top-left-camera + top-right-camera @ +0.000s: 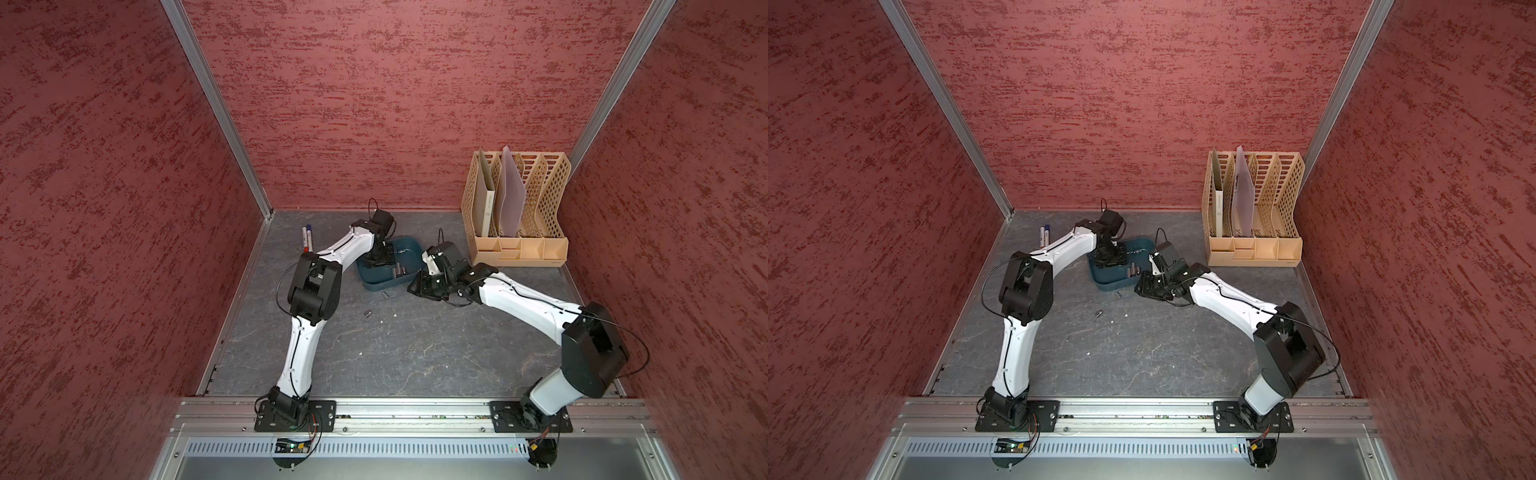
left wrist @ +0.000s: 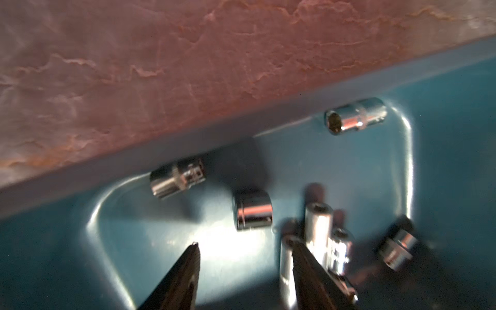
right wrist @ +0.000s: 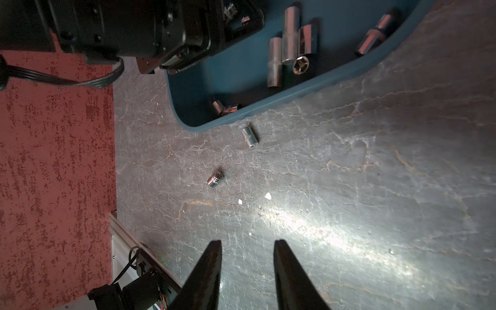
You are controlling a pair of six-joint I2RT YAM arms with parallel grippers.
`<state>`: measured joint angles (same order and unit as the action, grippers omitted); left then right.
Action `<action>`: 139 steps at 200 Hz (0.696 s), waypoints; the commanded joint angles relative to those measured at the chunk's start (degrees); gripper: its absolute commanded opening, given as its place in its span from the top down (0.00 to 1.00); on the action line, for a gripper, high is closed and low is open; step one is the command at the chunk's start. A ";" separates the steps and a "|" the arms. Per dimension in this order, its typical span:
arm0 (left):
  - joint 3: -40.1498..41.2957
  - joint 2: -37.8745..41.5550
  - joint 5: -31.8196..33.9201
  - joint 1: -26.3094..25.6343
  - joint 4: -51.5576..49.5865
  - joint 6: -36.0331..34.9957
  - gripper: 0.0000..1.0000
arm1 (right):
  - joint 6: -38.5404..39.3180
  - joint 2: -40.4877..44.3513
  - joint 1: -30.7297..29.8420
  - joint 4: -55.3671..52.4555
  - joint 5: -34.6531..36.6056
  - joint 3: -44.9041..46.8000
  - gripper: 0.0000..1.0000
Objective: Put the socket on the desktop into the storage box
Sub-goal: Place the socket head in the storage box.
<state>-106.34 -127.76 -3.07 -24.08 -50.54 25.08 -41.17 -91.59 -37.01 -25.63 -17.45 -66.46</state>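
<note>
At least ten sockets (image 2: 355, 115), two markers (image 1: 307, 240), box (image 1: 376, 286), rack (image 1: 519, 249)

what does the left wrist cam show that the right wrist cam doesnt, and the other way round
Left wrist only: the left gripper's tips, apart and holding nothing, over the floor of the storage box, with a short socket just ahead of the tips.
Right wrist only: the right gripper, open and empty above the desktop; one loose socket close outside the box rim and a second loose socket farther out; the red wall.
Both: the teal box with several sockets inside, and the veined desktop beside it.
</note>
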 commanded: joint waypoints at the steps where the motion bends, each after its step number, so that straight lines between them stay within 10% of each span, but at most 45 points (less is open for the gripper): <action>1: 3.71 7.14 -1.94 -0.16 2.90 0.69 0.41 | 0.37 1.90 -0.07 -0.24 1.34 0.38 0.63; 139: 44.81 45.82 -11.12 1.48 14.24 5.13 0.36 | 3.02 -4.41 -5.60 -5.04 6.29 -6.91 0.61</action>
<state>-66.50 -87.11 -11.62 -23.31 -38.87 28.95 -39.38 -94.04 -41.10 -29.19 -13.45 -70.48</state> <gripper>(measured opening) 0.635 0.386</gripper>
